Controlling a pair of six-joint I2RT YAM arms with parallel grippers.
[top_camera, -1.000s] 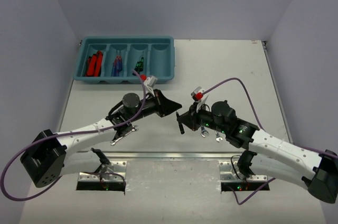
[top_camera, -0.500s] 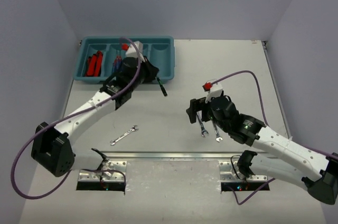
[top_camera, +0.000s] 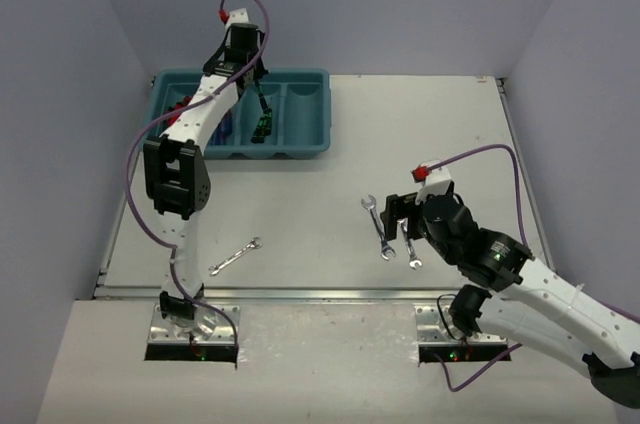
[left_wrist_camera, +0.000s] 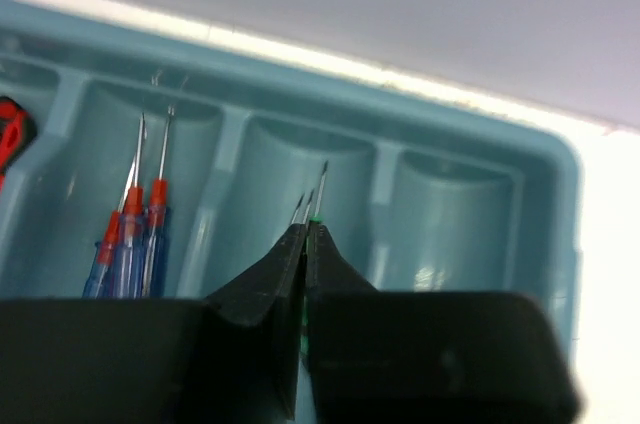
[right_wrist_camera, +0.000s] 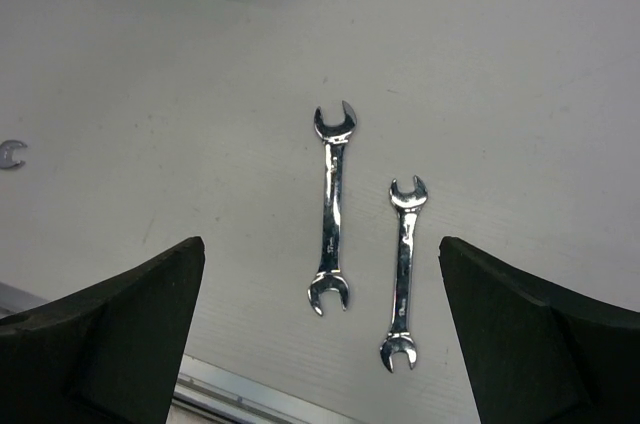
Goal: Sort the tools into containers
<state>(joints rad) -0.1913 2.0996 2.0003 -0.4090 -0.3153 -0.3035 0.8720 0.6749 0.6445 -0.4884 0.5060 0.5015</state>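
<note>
Right wrist shows two slim silver double-ended wrenches (right_wrist_camera: 331, 209).

This is a robotics lab cell: a plain white counter (top_camera: 440, 134) boxed on three sides by bare pale walls (top_camera: 350, 4), two white-and-black robot arms (top_camera: 540, 289) bolted to metal plates (top_camera: 220, 322) along its near edge, purple cables (top_camera: 490, 147) looping from their wrists, and small lights (top_camera: 200, 353) glowing at the bases.

Teal tray (left_wrist_camera: 480, 134). Red-and-blue screwdrivers (left_wrist_camera: 130, 234) left of the black left end effector (left_wrist_camera: 306, 234); green-and-black screwdriver (top_camera: 258, 94) in it. Silver wrenches (right_wrist_camera: 330, 209) ahead of the black right end effector (right_wrist_camera: 320, 244), on white table (right_wrist_camera: 500, 64).
</note>
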